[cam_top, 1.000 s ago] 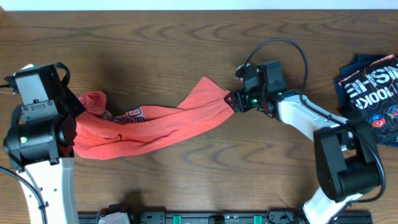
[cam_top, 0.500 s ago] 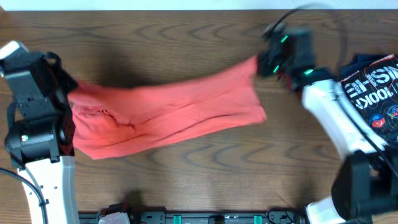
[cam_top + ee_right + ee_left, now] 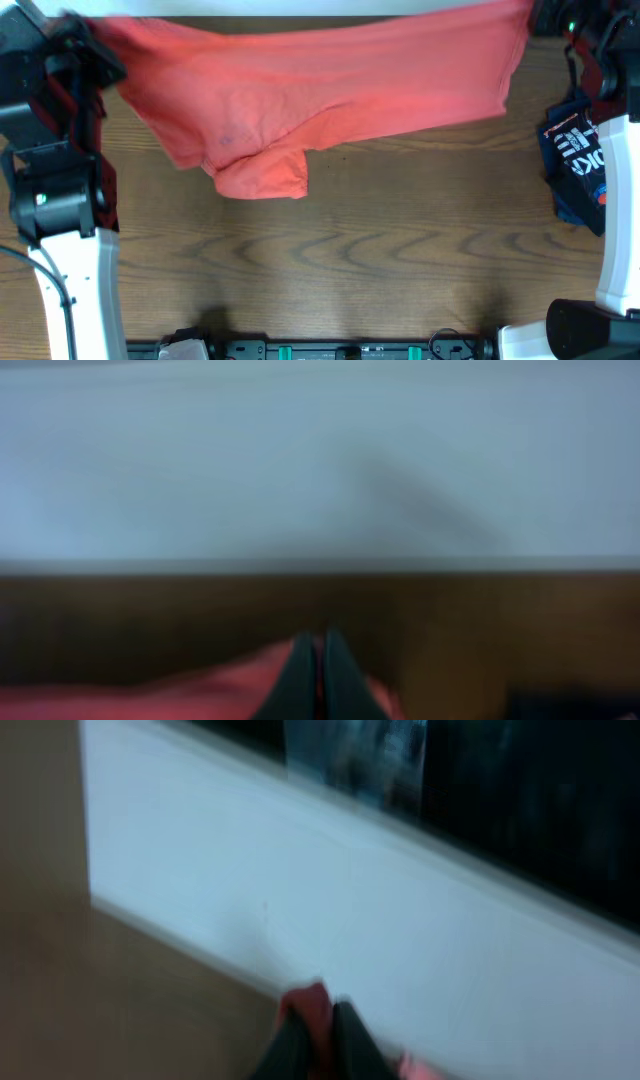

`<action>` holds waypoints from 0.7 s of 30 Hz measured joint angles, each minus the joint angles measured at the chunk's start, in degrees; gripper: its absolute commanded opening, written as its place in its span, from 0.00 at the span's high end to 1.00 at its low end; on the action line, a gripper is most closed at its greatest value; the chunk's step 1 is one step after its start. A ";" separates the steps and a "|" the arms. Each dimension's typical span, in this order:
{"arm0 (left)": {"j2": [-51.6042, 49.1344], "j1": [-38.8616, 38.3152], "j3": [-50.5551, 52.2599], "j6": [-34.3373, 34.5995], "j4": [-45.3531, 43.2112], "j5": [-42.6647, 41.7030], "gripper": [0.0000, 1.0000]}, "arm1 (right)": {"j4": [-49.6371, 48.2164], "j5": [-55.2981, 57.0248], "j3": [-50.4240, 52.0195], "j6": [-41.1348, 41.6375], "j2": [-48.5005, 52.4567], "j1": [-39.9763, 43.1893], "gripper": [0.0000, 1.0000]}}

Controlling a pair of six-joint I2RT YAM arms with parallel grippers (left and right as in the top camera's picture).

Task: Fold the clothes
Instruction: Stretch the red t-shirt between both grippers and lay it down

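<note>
Left end effector [image 3: 320, 1020] | clamps T-shirt [image 3: 330, 85] corner | cloth stretched to right end effector [image 3: 320, 647]

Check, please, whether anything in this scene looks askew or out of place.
The red-orange T-shirt is stretched between the left claw and right claw, yet hangs unevenly: a flap, probably a sleeve, droops below its lower edge on the left. Nothing else stands out.

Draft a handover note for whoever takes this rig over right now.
Left gripper: shut on one end of the T-shirt.
Right gripper: shut on the other end.
The shirt is stretched out between them over the far side of the table, one sleeve drooping.
Done: spread open. Left: lay it flat, fold it.
Navy garment beside the right arm: leave alone.
</note>
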State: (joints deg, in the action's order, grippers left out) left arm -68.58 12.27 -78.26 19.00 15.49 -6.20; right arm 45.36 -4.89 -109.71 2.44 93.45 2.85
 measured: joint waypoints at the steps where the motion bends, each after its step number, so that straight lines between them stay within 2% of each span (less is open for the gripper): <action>1: 0.72 0.00 -0.20 0.09 4.39 -1.51 0.94 | 5.16 0.26 -0.15 -0.26 -0.09 -0.02 0.99; 5: 3.65 0.00 -0.90 0.31 26.47 -7.76 0.94 | 24.11 3.65 1.09 -0.59 0.33 0.02 0.99; 7: 4.20 -0.02 -0.92 0.46 37.88 -10.12 0.94 | 31.12 5.70 3.45 -0.63 0.50 0.04 0.99; 9: 3.98 -0.07 -0.59 0.50 45.44 -11.50 0.94 | 35.17 7.32 7.02 -0.72 0.59 0.39 0.99; 14: 1.81 -0.85 2.40 -0.50 54.16 -13.14 0.94 | 35.36 9.66 16.70 -0.66 1.31 2.19 0.99; 21: -0.81 -1.99 4.70 -2.82 55.21 -13.81 0.94 | 33.40 9.64 22.71 -0.52 1.79 2.38 0.99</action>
State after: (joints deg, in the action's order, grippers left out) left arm -69.38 10.28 -73.56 16.19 70.70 -20.01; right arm 78.76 4.75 -87.00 1.91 95.24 5.23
